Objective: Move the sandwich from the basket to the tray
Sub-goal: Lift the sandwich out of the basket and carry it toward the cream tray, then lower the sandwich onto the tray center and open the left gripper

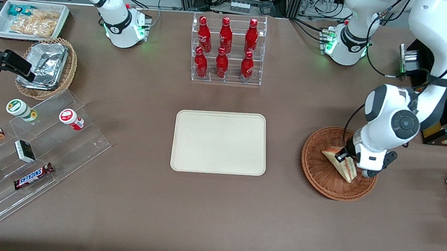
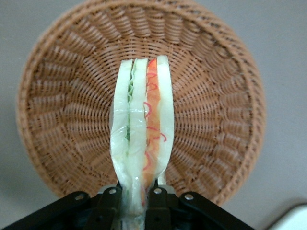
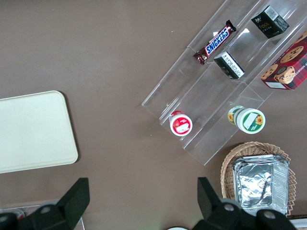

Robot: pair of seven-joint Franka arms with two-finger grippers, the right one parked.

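Pinched between your pincer (image 2: 135, 194) fingers (image 2: 158, 201), the sandwich (image 2: 141, 129) is showing its soft white bread, green and red-orange filling, wrapped in clear film. It is hanging over the round woven wicker basket (image 2: 216, 96), the pincer clenching its narrow end. You are seeing the flat cream tray (image 1: 220, 142) lying bare on the brown counter (image 1: 213, 217), beside the basket toward the parked arm's end. Red bottles (image 1: 224, 47) are standing in a clear rack, farther from the front camera.
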